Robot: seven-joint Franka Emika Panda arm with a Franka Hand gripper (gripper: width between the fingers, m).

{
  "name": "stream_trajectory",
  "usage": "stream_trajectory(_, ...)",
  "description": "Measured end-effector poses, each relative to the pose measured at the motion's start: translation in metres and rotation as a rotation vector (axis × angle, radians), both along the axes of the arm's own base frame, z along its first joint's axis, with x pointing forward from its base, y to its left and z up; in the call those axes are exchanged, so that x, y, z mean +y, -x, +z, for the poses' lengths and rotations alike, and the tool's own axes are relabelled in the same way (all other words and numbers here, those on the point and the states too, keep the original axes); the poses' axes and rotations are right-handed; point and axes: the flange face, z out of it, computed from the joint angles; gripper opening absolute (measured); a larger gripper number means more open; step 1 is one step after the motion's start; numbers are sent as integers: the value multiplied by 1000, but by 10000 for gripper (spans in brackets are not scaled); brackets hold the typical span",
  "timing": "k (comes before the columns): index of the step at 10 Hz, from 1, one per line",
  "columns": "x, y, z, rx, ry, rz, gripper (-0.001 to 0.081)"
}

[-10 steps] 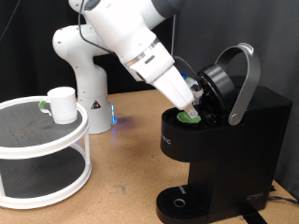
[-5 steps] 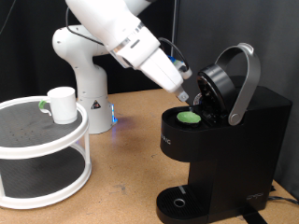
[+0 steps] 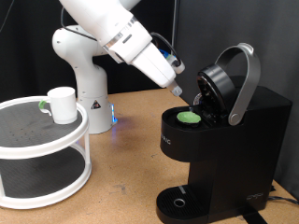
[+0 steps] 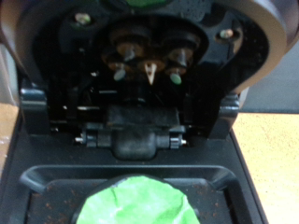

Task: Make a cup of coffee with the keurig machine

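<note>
The black keurig machine (image 3: pixel 248 131) stands at the exterior view's right with its silver-handled lid (image 3: pixel 245 75) raised. A pod with a green top (image 3: pixel 190 118) sits in the machine's open holder. My gripper (image 3: pixel 177 90) hangs just above and to the left of the pod, apart from it, open and empty. The wrist view looks into the open machine: the green pod top (image 4: pixel 140 201) and the underside of the lid with its needle (image 4: pixel 149 70); no fingers show there. The white cup (image 3: pixel 62 104) stands on the round stand at the left.
A white two-tier round stand (image 3: pixel 42 140) fills the exterior view's left. The arm's white base (image 3: pixel 82 70) stands behind it. The machine's round drip tray (image 3: pixel 177 202) is at the bottom, with nothing on it. Brown tabletop lies between stand and machine.
My gripper has let go of the green-topped pod, left it in the holder, and drawn back up and to the exterior view's left.
</note>
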Motion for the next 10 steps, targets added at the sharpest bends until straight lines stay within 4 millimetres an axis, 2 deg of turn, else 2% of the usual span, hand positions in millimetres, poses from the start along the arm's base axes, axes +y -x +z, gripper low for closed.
stream_trajectory(2, -12, 2, 17, -23, -33, -18, 805)
stream_trajectory(6, -30, 6, 65, -15, -34, -12, 805)
stream_trajectory(10, -37, 2, 88, -10, -48, -23, 805)
